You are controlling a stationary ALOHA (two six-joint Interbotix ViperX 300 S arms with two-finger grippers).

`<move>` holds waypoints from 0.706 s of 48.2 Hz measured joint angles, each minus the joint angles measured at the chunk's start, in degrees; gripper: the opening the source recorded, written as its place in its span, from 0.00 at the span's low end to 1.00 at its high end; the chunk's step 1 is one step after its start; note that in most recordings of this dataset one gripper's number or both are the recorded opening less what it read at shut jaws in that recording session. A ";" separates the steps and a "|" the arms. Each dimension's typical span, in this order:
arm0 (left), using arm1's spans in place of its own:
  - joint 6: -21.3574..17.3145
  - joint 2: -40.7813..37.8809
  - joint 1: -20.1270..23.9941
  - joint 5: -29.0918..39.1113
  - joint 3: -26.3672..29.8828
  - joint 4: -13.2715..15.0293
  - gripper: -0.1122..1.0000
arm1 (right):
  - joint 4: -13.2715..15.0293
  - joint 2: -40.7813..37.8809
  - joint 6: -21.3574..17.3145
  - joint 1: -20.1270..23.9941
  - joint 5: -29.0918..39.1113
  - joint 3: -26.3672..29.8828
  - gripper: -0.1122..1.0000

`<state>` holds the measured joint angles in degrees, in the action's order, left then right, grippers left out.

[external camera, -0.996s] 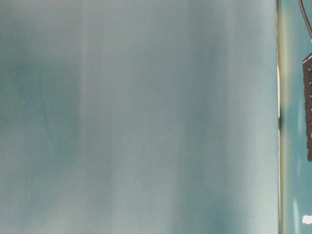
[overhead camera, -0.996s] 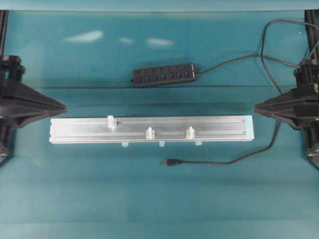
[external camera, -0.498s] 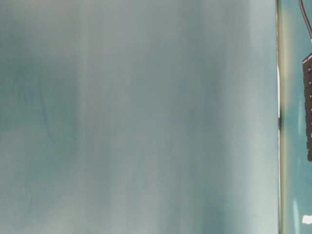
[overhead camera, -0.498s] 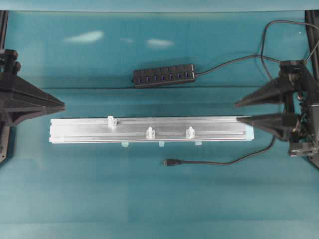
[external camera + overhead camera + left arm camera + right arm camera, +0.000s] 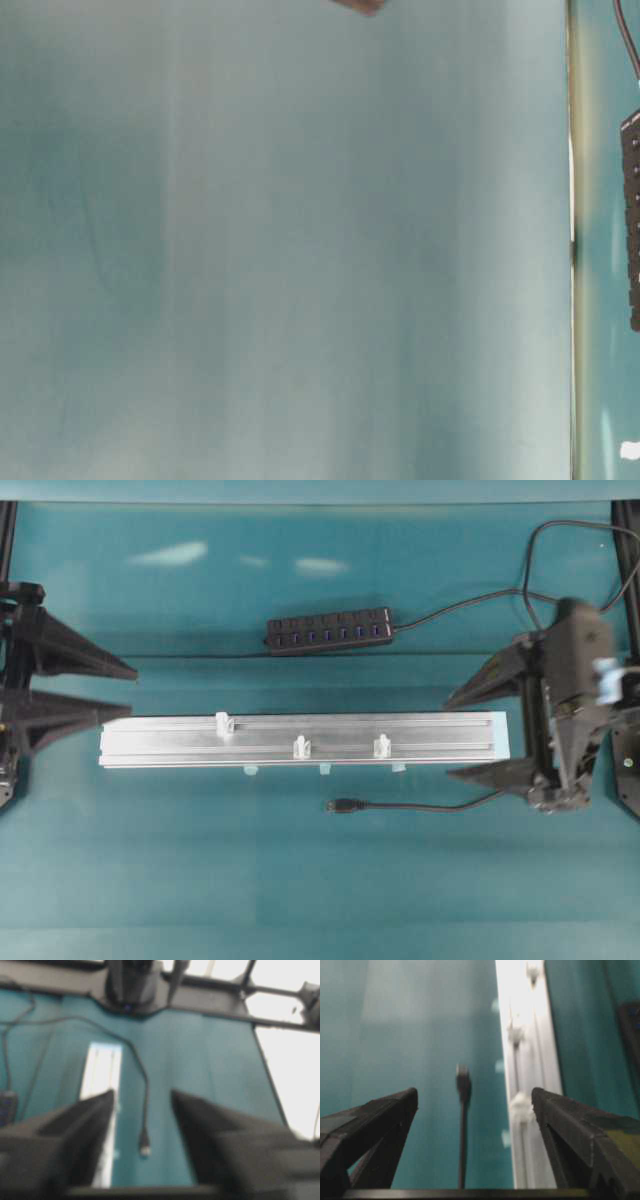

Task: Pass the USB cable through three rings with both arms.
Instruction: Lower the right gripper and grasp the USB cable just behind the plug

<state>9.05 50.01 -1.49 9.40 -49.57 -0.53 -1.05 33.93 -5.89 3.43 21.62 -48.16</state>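
Observation:
The USB cable (image 5: 430, 804) lies on the teal table in front of the silver rail (image 5: 160, 740), its plug (image 5: 343, 805) pointing left. The three rings (image 5: 224, 723) (image 5: 301, 747) (image 5: 381, 746) stand upright on the rail with nothing through them. My left gripper (image 5: 132, 692) is open at the rail's left end and holds nothing. My right gripper (image 5: 449, 739) is open wide at the rail's right end, its jaws in the air above the rail end. The right wrist view shows the plug (image 5: 463, 1077) ahead between the open fingers and the nearest ring (image 5: 520, 1102). In the left wrist view the plug (image 5: 144, 1147) is blurred.
A black multi-port hub (image 5: 328, 630) lies behind the rail, and its cord loops off to the back right. Small light-blue feet (image 5: 250, 770) show under the rail's front edge. The table-level view is mostly a blurred teal surface, with the hub (image 5: 632, 220) at its right edge.
Both grippers went from shut to open. The right arm moved left, toward the rail's right end and the cable. The cable, rail and rings have not moved.

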 measured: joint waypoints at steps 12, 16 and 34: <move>-2.37 -2.11 0.09 3.60 -0.44 -0.09 0.71 | 0.35 -8.09 0.09 1.32 7.38 4.75 0.88; -4.66 -3.16 0.09 6.15 -0.53 -0.18 0.72 | 1.05 -11.07 0.09 1.58 9.93 6.68 0.88; -10.37 -3.34 0.09 9.93 -2.02 -0.18 0.72 | 1.32 -23.91 0.09 2.29 18.46 14.33 0.87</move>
<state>-1.32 46.67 -1.41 19.34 -51.59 -0.70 0.26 10.02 -5.80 5.71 40.08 -33.84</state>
